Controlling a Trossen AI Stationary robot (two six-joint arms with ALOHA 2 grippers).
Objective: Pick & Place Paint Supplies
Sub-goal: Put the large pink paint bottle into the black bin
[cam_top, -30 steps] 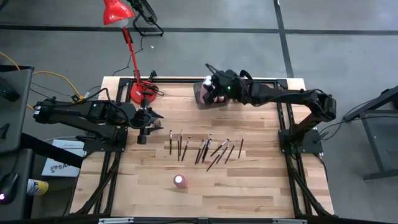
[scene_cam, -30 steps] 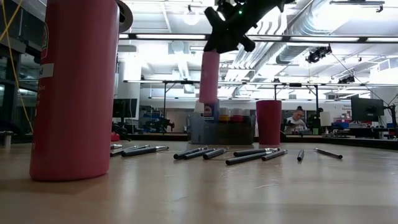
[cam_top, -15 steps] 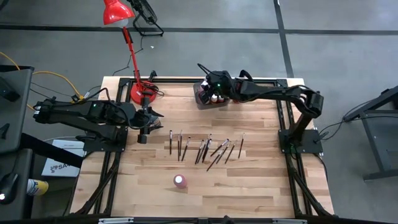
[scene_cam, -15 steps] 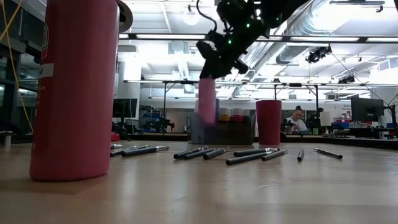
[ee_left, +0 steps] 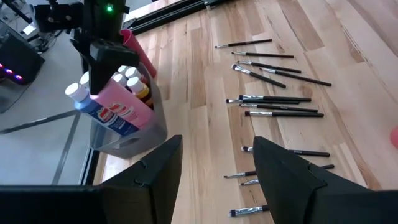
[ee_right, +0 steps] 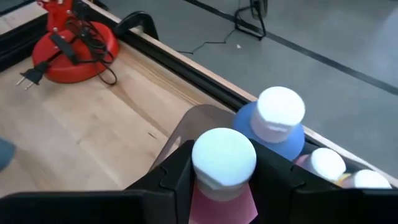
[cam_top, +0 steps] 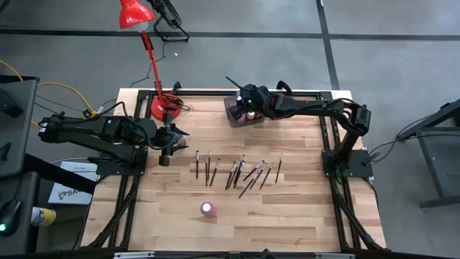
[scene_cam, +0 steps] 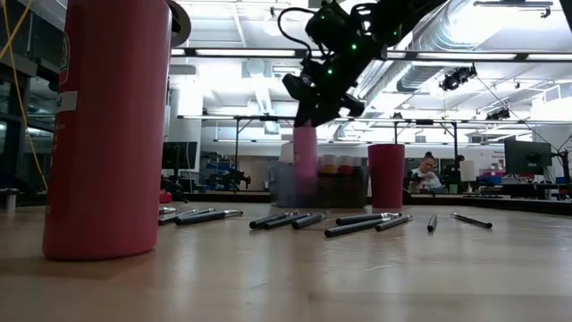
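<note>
A grey bin (cam_top: 238, 114) stands at the table's far middle and holds several paint bottles, among them a blue one with a white cap (ee_right: 277, 124). My right gripper (cam_top: 246, 105) is above the bin, shut on a pink bottle (scene_cam: 306, 156) with a white cap (ee_right: 224, 155). Several dark-handled brushes (cam_top: 237, 173) lie flat in a row mid-table. Another pink bottle (cam_top: 208, 209) stands upright near the front edge. My left gripper (cam_top: 167, 147) waits open over the table's left side, holding nothing. My right gripper pinches the pink bottle's top, just under the white cap (ee_right: 219, 186), with one finger (ee_right: 177, 171) on each side. It comes slanting down from the table's right. The bottle hangs roughly upright below the fingers, its lower part (ee_left: 124, 118) down among the bottles in the bin.
A red desk lamp has its base (cam_top: 165, 106) at the far left corner, with its cord beside it. A red cup (scene_cam: 386, 176) stands next to the bin. Bare wood lies between the brushes and the bin and along the front right.
My right gripper has come down and a little toward the table's left with the pink bottle. The bottle, which hung clear above the bin, now has its lower part inside it. The left arm has kept still.
</note>
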